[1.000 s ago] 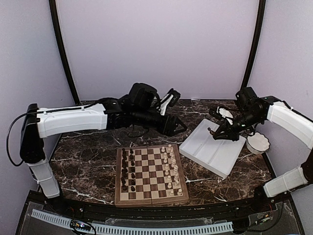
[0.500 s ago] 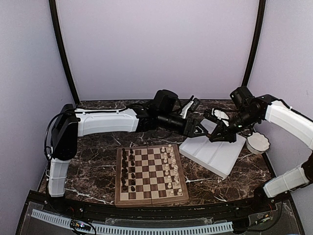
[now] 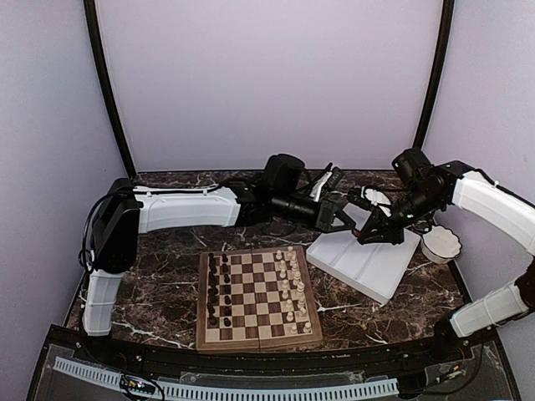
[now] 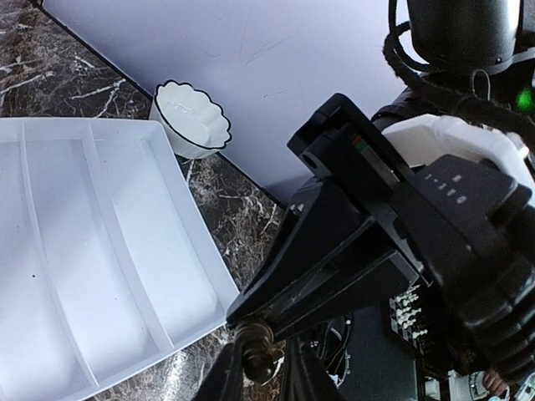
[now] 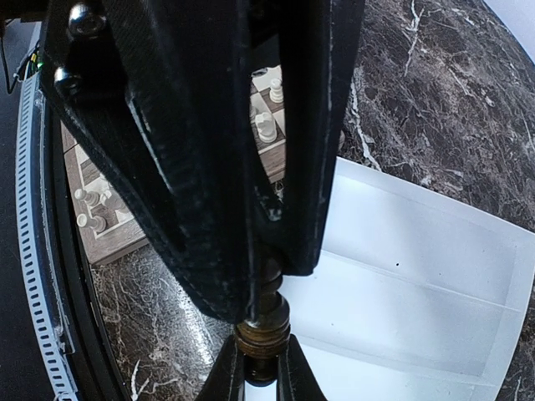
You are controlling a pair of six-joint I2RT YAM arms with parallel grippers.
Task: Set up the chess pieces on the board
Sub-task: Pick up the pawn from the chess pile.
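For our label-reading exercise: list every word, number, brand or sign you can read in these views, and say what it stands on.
On the black housing of the right hand: raised characters, too blurred to read.
On the same housing: a small red-and-green mark, no letters legible.
On the board, white tray and bowl: no text visible.

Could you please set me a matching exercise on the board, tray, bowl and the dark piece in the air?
Things:
1. board
2. tray
3. bowl
4. dark piece

Descriptions:
A. white, scalloped, on the table right of the tray
B. between the left gripper and right gripper
C. checked, with rows of pieces on it
D. white, divided into compartments

Pairs: 1-C, 2-D, 3-A, 4-B
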